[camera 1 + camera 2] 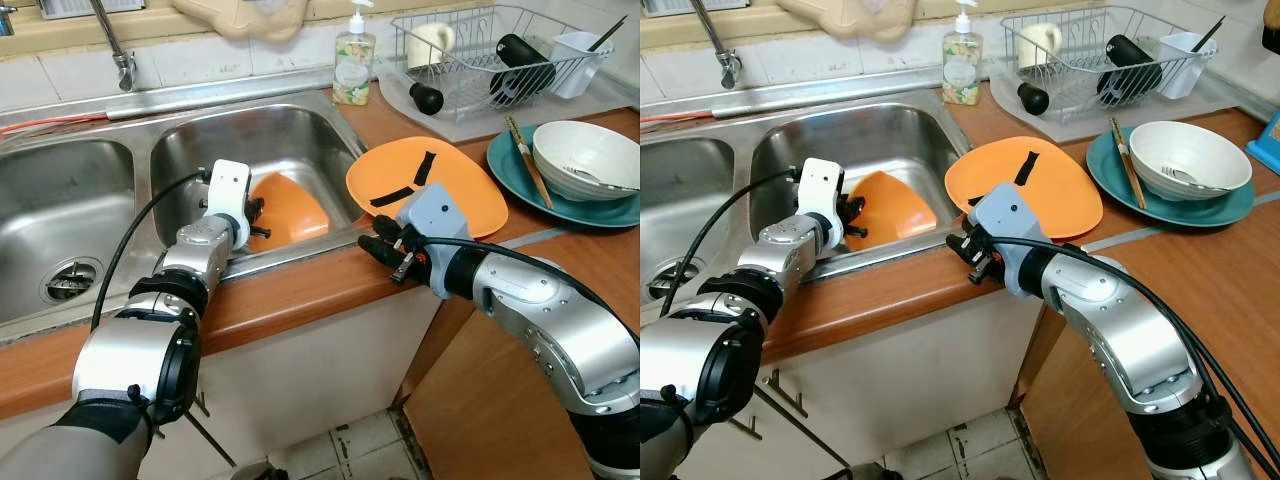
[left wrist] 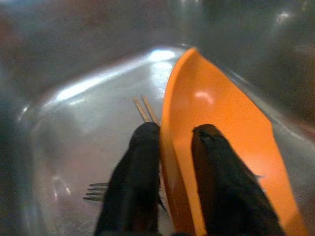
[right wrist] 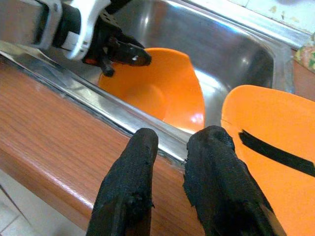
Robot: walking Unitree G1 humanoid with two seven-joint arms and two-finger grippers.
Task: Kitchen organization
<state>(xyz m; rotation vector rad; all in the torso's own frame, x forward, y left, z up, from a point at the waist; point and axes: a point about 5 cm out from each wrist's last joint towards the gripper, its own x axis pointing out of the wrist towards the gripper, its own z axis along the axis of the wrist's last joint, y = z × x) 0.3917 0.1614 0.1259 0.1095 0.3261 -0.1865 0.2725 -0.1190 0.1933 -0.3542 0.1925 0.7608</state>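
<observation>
An orange bowl (image 1: pixel 297 208) leans on its side in the right sink basin (image 1: pixel 300 130). My left gripper (image 1: pixel 262 216) reaches down into the basin and is shut on the bowl's rim (image 2: pixel 172 147), one finger inside and one outside. A fork (image 2: pixel 98 191) and wooden chopsticks (image 2: pixel 145 108) lie on the basin floor beside it. An orange plate (image 1: pixel 455 195) with two black strips on it rests on the counter, overhanging the sink's right edge. My right gripper (image 1: pixel 385 255) hovers low over the wooden counter edge (image 3: pixel 59 142) just in front of that plate, fingers apart and holding nothing.
A teal plate (image 1: pixel 600 210) with a white bowl (image 1: pixel 585 150), a fork and chopsticks (image 1: pixel 527 160) sits at the right. Behind it stands a wire dish rack (image 1: pixel 490 60) with cups. A soap bottle (image 1: pixel 353 62) and the faucet (image 1: pixel 112 40) line the back; the left basin (image 1: pixel 60 200) is beside them.
</observation>
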